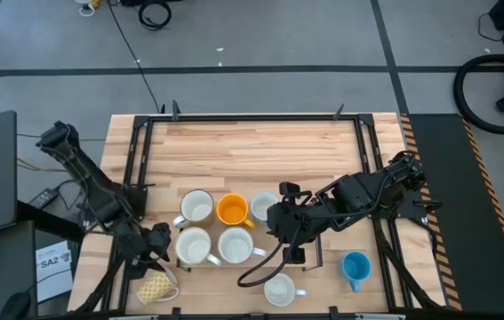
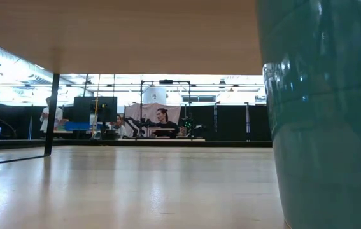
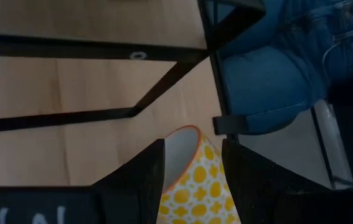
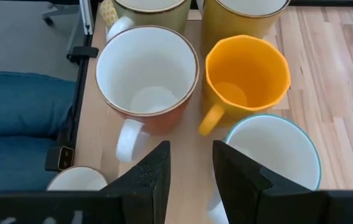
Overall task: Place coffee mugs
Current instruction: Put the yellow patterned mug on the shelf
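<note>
The yellow patterned mug (image 3: 202, 182) sits between the fingers of my left gripper (image 3: 193, 180) at the table's near left corner; in the high view the mug (image 1: 156, 286) looks tilted below the gripper (image 1: 155, 272). My right gripper (image 4: 188, 158) is open and hovers over the gap between the reddish-brown mug (image 4: 146, 81) and a teal-rimmed white mug (image 4: 274, 155), with the orange mug (image 4: 248, 74) just beyond. Both grippers are out of the low view. The blue mug (image 1: 356, 267) stands apart near the right. My left gripper is part open at the yellow patterned mug's rim and does not hold it yet. One finger (image 3: 142, 180) appears to be inside the white opening and the other (image 3: 244, 180) is outside on the patterned wall. The fingers come from above, and the mug looks tilted.
Cream mugs (image 1: 197, 207) (image 1: 193, 245) stand left of the orange one, and a white mug (image 1: 280, 289) sits by the near edge. A black frame rail (image 3: 89, 50) borders the table. A person's jeans (image 3: 276, 74) show past the near edge. A teal-green mug (image 2: 323, 114) fills the low view's right.
</note>
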You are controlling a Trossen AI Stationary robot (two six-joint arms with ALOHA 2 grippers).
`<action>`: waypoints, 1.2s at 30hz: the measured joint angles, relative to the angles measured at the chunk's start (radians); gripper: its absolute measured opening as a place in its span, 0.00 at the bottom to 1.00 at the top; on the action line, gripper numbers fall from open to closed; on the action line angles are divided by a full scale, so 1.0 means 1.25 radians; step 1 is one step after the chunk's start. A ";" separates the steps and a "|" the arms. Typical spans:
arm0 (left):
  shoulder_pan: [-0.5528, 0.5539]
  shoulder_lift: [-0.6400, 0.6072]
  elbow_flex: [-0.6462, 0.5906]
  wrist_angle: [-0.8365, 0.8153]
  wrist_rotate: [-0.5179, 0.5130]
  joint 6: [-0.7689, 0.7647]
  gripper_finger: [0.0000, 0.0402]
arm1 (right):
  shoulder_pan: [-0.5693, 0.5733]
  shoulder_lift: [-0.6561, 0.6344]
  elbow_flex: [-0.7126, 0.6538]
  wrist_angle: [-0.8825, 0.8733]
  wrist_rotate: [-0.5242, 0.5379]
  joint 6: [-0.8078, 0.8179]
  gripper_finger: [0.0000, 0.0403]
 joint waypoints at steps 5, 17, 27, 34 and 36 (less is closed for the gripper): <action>0.000 0.066 0.000 0.018 0.039 0.000 0.41 | 0.000 0.000 0.000 0.005 -0.016 0.000 0.31; 0.001 0.171 0.001 0.055 0.167 -0.002 0.41 | 0.000 0.001 0.000 0.006 -0.018 0.000 0.31; 0.000 0.178 0.000 0.044 0.294 -0.082 0.41 | 0.000 0.001 0.000 0.008 -0.018 0.000 0.31; -0.016 0.178 0.000 0.044 0.310 -0.169 0.41 | 0.000 0.001 0.000 0.008 -0.018 0.000 0.31; -0.023 0.178 0.000 0.044 0.311 -0.195 0.41 | 0.000 0.001 0.000 0.008 -0.018 0.000 0.31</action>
